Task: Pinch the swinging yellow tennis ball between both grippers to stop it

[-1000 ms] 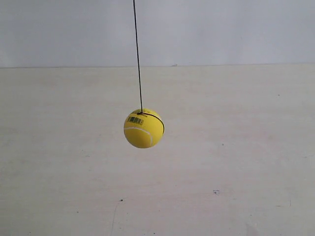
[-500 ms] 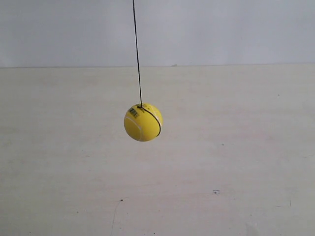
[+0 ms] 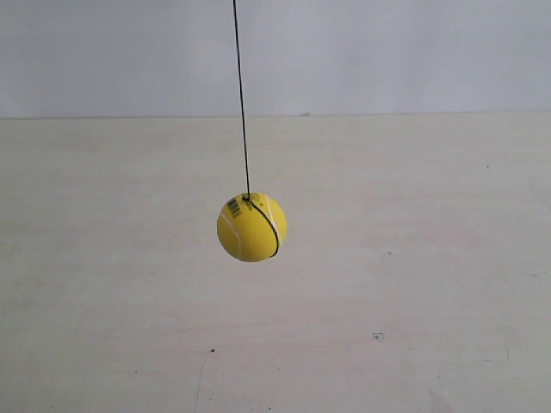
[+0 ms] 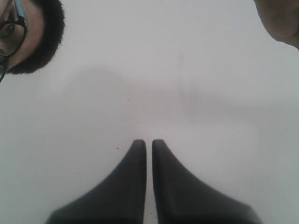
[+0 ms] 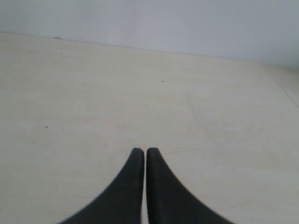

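The yellow tennis ball (image 3: pixel 250 227) hangs on a thin black string (image 3: pixel 242 112) above the pale table in the exterior view, its barcode sticker turned to the upper left. No arm or gripper shows in that view. In the left wrist view my left gripper (image 4: pixel 148 142) is shut, its two black fingers almost touching, with nothing between them. My right gripper (image 5: pixel 142 150) in the right wrist view is likewise shut and holds nothing. The ball appears in neither wrist view.
The pale table (image 3: pixel 413 258) runs back to a white wall (image 3: pixel 387 52). A person's head with glasses (image 4: pixel 25 35) shows at one corner of the left wrist view, and a hand (image 4: pixel 280 21) at another.
The ball rose slightly and then dropped back lower, turning on its string so that the barcode sticker moved toward the left side. No gripper has entered the exterior view.
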Tool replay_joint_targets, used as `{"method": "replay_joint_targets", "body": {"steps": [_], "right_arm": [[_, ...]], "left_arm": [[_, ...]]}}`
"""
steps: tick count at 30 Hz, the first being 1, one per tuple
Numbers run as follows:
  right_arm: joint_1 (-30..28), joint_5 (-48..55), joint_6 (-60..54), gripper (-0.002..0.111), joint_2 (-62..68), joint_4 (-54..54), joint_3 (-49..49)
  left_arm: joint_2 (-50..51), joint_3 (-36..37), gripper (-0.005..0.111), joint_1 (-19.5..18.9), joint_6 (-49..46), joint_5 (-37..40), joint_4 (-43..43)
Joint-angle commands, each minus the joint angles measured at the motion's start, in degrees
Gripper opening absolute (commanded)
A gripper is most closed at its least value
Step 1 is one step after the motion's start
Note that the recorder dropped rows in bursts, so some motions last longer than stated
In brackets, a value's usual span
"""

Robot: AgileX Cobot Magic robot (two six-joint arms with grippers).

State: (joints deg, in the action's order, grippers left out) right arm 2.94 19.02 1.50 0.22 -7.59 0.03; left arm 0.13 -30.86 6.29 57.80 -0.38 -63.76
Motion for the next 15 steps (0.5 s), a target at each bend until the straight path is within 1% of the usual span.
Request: {"method": "replay_joint_targets", "body": {"steps": [1, 15], "right_arm": [[-0.11, -0.03, -1.19, 0.0, -0.22, -0.46, -0.03], [-0.01, -0.03, -1.5, 0.0, -0.22, -0.46, -0.03]], "left_arm": [[-0.13, 0.11, 0.005, -0.04, 0.5, 0.38, 0.57], [-0.13, 0.11, 0.005, -0.04, 0.5, 0.38, 0.57]]}}
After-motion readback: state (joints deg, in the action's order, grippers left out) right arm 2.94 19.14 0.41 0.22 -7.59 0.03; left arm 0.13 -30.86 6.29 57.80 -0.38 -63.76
